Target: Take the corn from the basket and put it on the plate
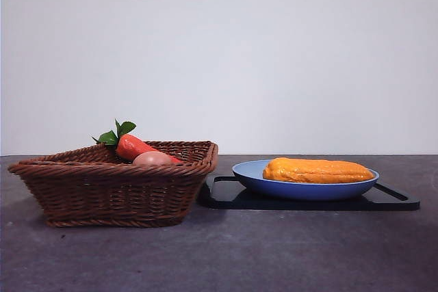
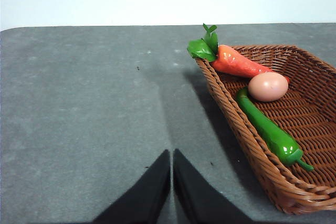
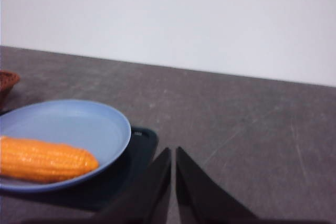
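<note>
The right gripper [image 3: 173, 182] hangs over bare table just beside the plate, jaws closed on nothing; the left gripper [image 2: 171, 182] is likewise closed and empty, beside the basket. The corn [image 1: 318, 170] lies lengthwise in the blue plate [image 1: 301, 189], which sits on a black tray [image 1: 390, 200]. The wicker basket [image 1: 109, 193] holds a carrot [image 2: 239, 64], an egg [image 2: 268, 86] and a green pepper [image 2: 268, 129].

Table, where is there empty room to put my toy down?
Bare table lies beside the basket, and more past the plate. The basket is crowded: carrot, egg, green pepper. The corn fills the plate.
</note>
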Tool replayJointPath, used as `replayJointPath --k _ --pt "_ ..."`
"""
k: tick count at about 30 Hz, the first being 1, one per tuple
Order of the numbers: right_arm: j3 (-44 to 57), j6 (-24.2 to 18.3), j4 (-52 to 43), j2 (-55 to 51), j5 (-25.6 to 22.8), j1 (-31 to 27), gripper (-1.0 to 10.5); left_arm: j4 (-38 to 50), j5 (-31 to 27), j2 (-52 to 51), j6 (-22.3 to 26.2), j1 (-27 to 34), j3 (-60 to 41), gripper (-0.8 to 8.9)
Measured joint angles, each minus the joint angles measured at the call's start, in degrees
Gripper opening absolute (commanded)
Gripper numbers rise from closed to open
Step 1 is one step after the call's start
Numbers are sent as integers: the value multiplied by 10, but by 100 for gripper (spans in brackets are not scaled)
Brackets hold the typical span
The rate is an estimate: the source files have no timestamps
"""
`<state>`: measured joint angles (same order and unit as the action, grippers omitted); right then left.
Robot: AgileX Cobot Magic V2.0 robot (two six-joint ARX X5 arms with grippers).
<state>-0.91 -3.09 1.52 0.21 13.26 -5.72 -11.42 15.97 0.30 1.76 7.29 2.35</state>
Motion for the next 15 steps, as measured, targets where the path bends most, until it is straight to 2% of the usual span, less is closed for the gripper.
replayJointPath --k 7,15 --pt "0 1 38 0 0 0 3 0 0 0 0 0 0 8" --pt "0 1 19 0 0 0 3 0 0 0 0 0 0 8"
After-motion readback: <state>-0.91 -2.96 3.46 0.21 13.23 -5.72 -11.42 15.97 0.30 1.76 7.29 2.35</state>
